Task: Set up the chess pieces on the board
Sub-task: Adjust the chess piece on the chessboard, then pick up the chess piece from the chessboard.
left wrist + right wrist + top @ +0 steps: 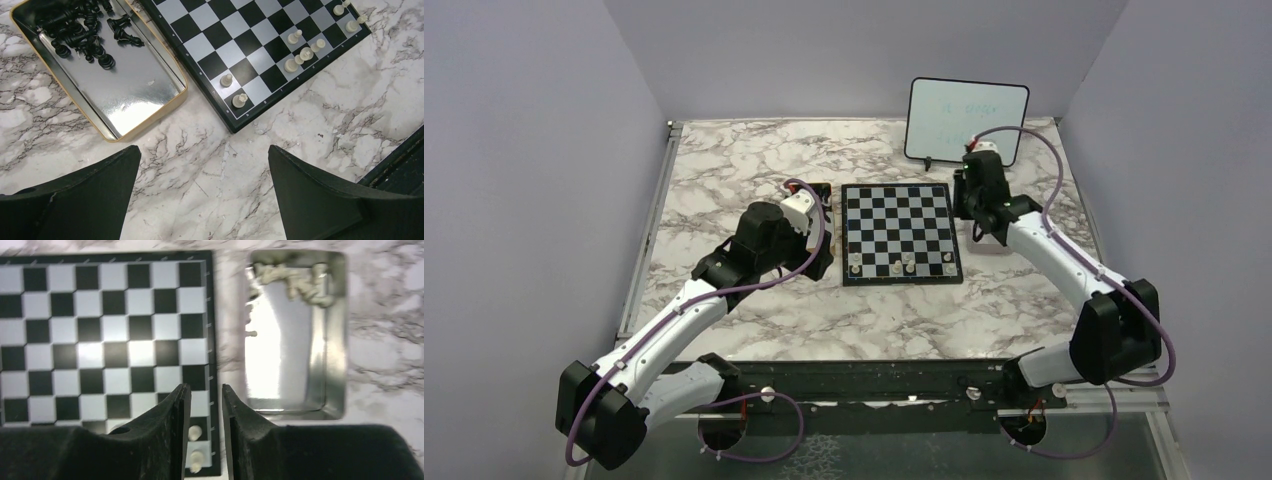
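The chessboard [899, 225] lies mid-table. Several cream-white pieces [902, 265] stand on its two near rows; the left wrist view shows them too [302, 52]. My left gripper [822, 240] hangs beside the board's left edge. In its wrist view the left gripper [204, 150] is wide open and empty over bare marble. My right gripper [982, 222] is at the board's right edge. In its wrist view the right gripper [205, 387] has a narrow gap with nothing in it, above two white pieces [194, 432] standing on the board [100, 330].
A metal tray [135, 85] with a heap of black pieces [80, 30] lies left of the board. A second metal tray [335, 340] holding loose white pieces [292, 280] lies right of it. An upright whiteboard [967, 120] stands at the back.
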{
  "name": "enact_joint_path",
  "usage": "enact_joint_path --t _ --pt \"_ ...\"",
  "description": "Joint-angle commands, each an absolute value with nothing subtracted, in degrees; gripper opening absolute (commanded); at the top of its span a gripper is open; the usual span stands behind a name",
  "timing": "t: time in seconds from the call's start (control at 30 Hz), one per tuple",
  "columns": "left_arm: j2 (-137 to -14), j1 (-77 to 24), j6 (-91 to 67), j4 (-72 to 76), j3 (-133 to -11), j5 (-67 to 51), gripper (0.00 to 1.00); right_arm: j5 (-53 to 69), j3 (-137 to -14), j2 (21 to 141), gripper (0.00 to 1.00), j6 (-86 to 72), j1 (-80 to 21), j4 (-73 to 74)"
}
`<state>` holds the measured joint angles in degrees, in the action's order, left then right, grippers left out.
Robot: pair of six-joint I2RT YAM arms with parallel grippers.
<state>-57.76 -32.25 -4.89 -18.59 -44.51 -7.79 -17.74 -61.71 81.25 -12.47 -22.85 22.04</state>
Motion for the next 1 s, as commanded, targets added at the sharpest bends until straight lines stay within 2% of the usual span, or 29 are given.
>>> enact_joint_path --t 0.0,0.1,0.2,0.27,0.43,0.97 --pt "-56.8 -32.1 -4.8 -17.6 -44.2 -7.2 0.99 -14.9 -63.3 82.3 0.35 -8.5 -13.9 17.5" --pt "-56.5 -32.1 -4.8 -17.1 -43.9 -8.0 0.99 -11.9 -64.4 85.5 0.33 -7.5 -8.4 16.2" --pt "-56.5 -32.1 -4.9 -17.0 -43.9 -8.6 0.98 -10.2 -65.2 89.4 0.23 -7.3 -4.3 13.8" --pt "-56.5 -32.1 -5.0 -16.8 -43.8 -9.2 0.98 -8.7 -65.9 92.0 0.22 -7.3 -2.6 12.3" --pt "-56.3 -32.0 -5.2 -16.5 -43.7 -10.3 0.98 -7.5 -68.6 98.0 0.27 -7.4 -0.7 10.2" --pt "-56.0 -32.1 -5.4 -16.1 -43.3 -11.3 0.98 -6.4 -70.4 104.8 0.28 -6.4 -0.4 5.2"
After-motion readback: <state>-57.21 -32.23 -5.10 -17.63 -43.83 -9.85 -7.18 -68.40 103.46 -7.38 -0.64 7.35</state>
